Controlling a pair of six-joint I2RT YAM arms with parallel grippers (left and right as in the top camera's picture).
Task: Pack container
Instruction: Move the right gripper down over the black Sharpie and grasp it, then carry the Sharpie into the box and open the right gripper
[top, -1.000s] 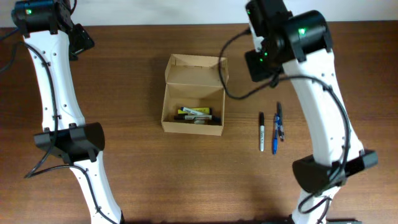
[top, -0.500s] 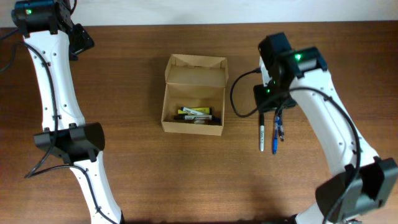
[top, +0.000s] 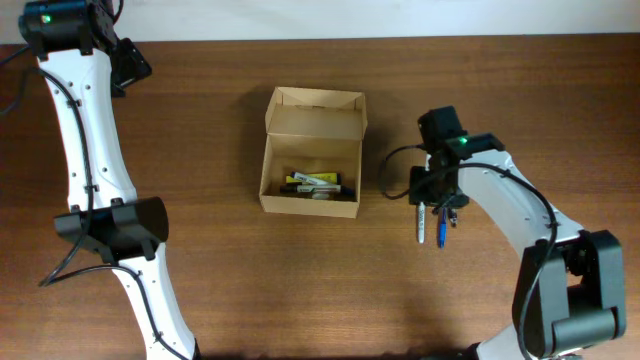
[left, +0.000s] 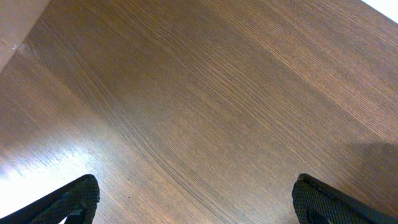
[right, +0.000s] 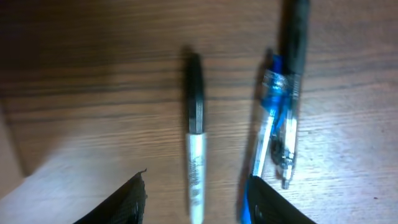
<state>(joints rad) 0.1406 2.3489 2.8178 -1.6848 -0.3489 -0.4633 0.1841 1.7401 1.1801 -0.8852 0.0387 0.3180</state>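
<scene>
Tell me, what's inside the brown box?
Inside the cardboard box lies a small pile of pens and markers: one yellowish, one pale, others dark. The rest of its floor looks bare. Anything under the pile is covered and cannot be seen.

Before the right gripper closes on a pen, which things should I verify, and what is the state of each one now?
1. The right gripper is open: ok, its fingers stand apart.
2. The marker lies between its fingers: ok in the right wrist view.
3. The blue pens are outside the grasp: cannot tell, as one runs close beside a finger.
4. The gripper is low enough to grasp: cannot tell.
5. The box can take another pen: ok, the lid is open and part of the floor is free.
6. The left gripper is out of the way: ok, it is open over bare table.
</scene>
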